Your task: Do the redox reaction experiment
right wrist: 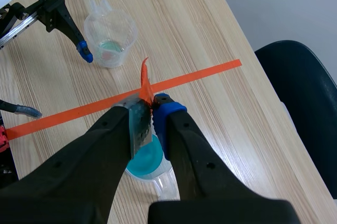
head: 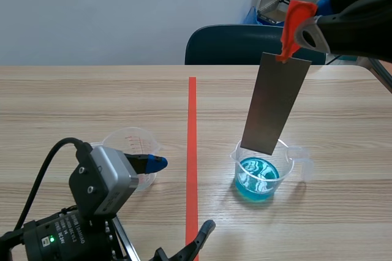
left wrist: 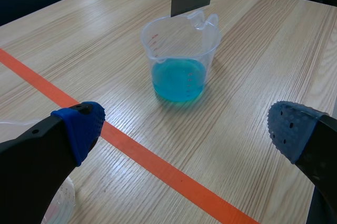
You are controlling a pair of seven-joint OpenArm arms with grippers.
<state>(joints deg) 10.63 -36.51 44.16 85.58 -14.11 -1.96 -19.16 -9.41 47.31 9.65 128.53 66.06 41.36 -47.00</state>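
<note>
Upper right of the scene view: your right gripper (head: 304,27) is shut on the orange-red tab (head: 295,21) at the top of the grey metal strip (head: 274,105). The right wrist view shows both fingers pressed against that top end. The strip hangs tilted, its lower edge at about rim height over the clear beaker (head: 262,172), right of centre. Blue liquid (head: 257,178) fills the beaker's bottom, and the strip's edge is clear of it. From the scene view the strip covers part of the beaker's far rim.

Lower left: your left gripper (left wrist: 187,126) is wide open and holds nothing, its blue pads well apart. It sits low over the table (head: 92,102). One pad (head: 157,163) is just beside the second clear beaker (head: 131,144); whether they touch, you cannot tell.

Centre: the orange-red tape line (head: 192,151) runs between the two beakers. Top centre, beyond the table's far edge: a dark blue chair (head: 233,43).
</note>
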